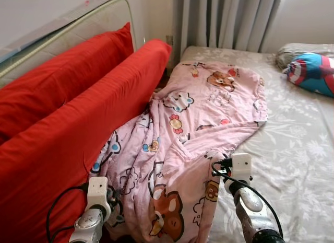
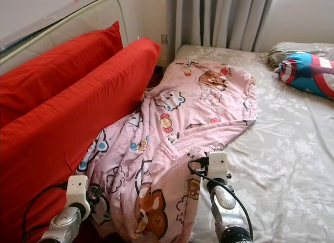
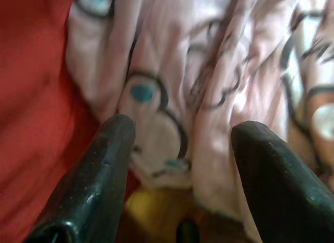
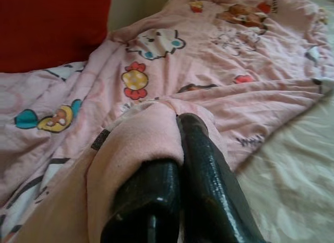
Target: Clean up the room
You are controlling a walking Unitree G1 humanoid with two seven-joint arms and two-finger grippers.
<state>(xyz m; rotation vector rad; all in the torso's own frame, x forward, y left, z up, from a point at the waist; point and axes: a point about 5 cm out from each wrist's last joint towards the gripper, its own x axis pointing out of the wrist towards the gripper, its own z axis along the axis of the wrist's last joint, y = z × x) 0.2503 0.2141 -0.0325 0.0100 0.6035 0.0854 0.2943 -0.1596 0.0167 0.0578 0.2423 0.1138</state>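
Note:
A pink blanket [image 1: 209, 107] printed with cartoon animals lies crumpled across the bed [image 1: 297, 149] and spills off its near left side. My right gripper [image 4: 180, 120] is shut on a folded edge of the blanket, which wraps over its left finger. It sits at the blanket's near right edge [image 1: 215, 158]. My left gripper [image 3: 180, 130] is open, its fingers [image 3: 112, 149] on either side of a hanging blanket fold, close to the long red cushion [image 1: 78, 133]. In the head views the left gripper [image 1: 114, 201] sits low at the blanket's near left side.
Two long red cushions lean along the left, in front of a padded headboard [image 1: 68, 23]. A blue, red and white pillow [image 1: 313, 73] lies at the far right of the bed. Grey curtains [image 1: 229, 18] hang behind. The floral grey sheet to the right is bare.

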